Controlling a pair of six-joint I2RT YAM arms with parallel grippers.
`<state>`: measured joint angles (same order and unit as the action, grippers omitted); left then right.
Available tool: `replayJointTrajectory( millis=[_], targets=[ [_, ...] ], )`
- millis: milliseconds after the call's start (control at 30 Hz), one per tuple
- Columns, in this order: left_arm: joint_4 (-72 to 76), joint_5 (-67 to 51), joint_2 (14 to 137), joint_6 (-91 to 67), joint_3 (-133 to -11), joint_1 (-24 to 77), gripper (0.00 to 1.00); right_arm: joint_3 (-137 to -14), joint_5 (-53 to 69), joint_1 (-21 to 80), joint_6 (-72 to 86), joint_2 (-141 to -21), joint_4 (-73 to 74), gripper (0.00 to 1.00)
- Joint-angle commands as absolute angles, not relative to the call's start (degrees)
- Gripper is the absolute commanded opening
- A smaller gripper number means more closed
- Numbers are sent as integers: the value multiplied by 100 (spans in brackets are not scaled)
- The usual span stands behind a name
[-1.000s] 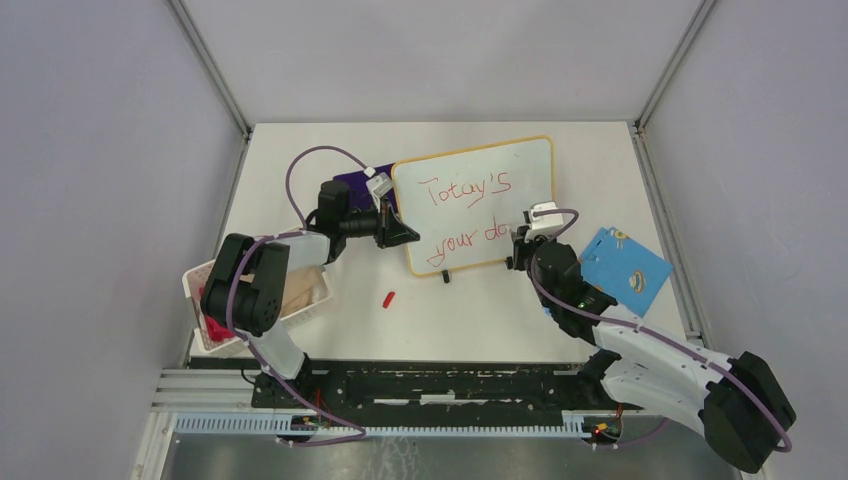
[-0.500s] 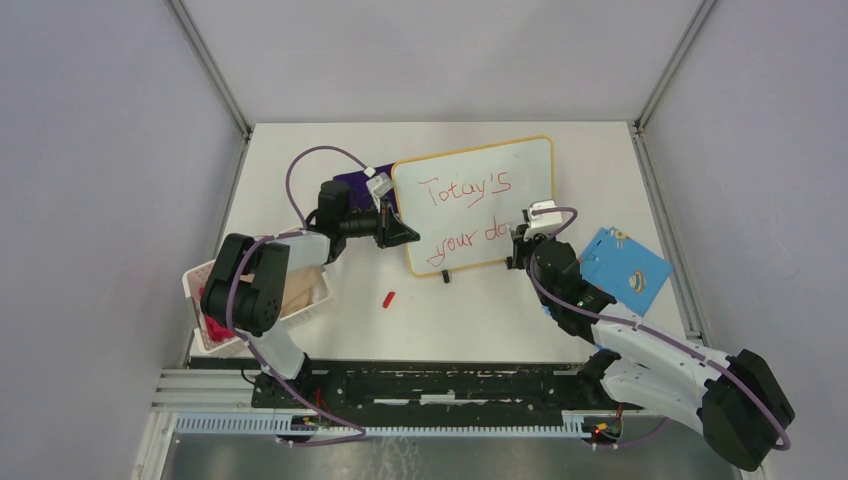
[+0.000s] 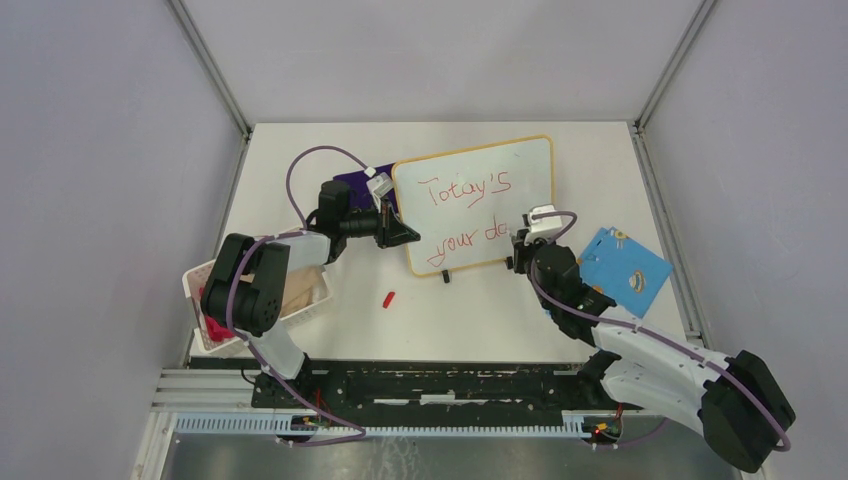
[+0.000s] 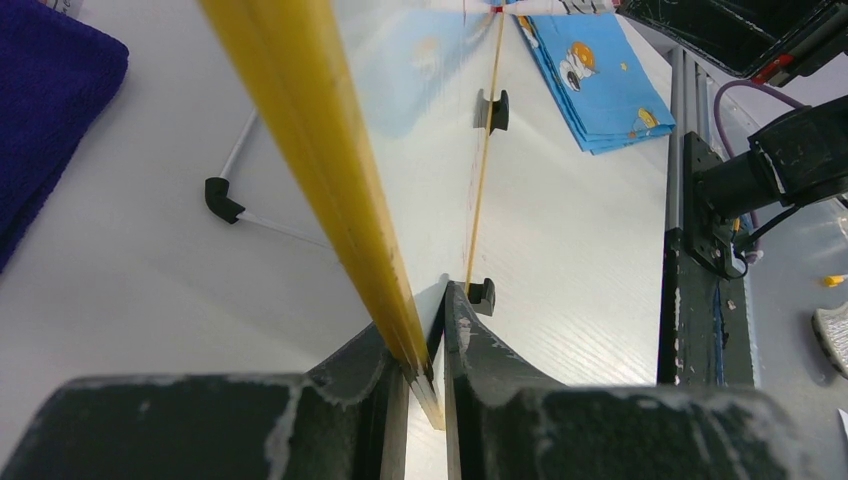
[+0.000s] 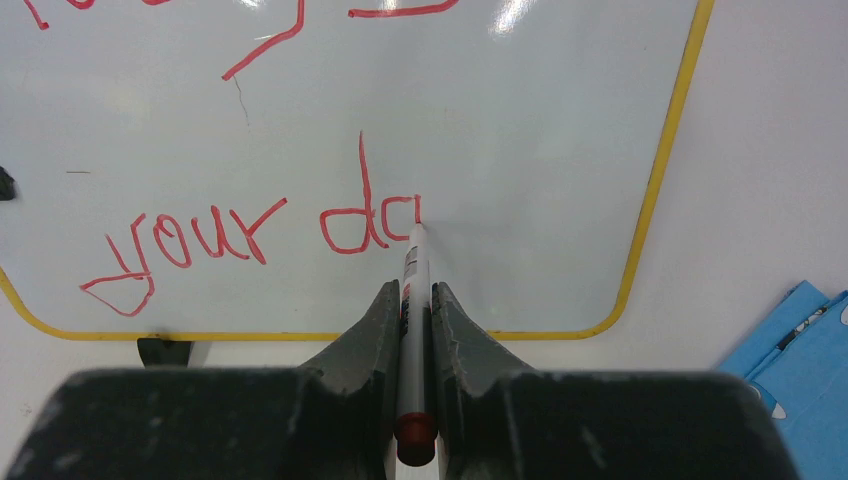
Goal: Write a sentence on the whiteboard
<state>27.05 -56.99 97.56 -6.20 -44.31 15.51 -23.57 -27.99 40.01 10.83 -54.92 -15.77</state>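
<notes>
The whiteboard (image 3: 500,215) sits on the far middle of the table (image 3: 600,160), turned slightly askew, with its two small black feet toward the arms; it lies between the two arms, the left pincer (image 4: 428,335) at its left edge and the right pincer (image 5: 410,300) over its near right part.

The left pincer is clamped on the board's yellow frame, low on the left side near the near-left corner; in the left wrist view the frame runs straight into the narrow slot between the two dark fingers (image 4: 372,375), which touch it on both sides.

The right pincer is closed on a slim white marker (image 5: 412,262), red at its back end; the marker points away from the wrist and its tip touches the glossy surface.

The sentence (image 3: 465,190) is in red, in two lines; the upper reads "Totay's", the lower "your da", and the marker tip rests at the lower right of that last "a", above the board's near frame.

A blue cloth (image 3: 625,268) lies on the table just right of the right pincer, apart from the board; a purple cloth (image 3: 352,180) lies behind the left pincer, beside the board's left edge; a small red piece (image 3: 389,297) lies on the table nearer than the board; a white basket (image 3: 200,290) stands at the table's left edge.
</notes>
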Motion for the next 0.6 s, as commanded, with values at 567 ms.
replayJointTrajectory(
  millis=[567],
  targets=[
    [1988, -4956, 10037, 327, -4272, 1718, 2, -2417, -2890, 3970, 1054, -4917, -1609, 0]
  ],
)
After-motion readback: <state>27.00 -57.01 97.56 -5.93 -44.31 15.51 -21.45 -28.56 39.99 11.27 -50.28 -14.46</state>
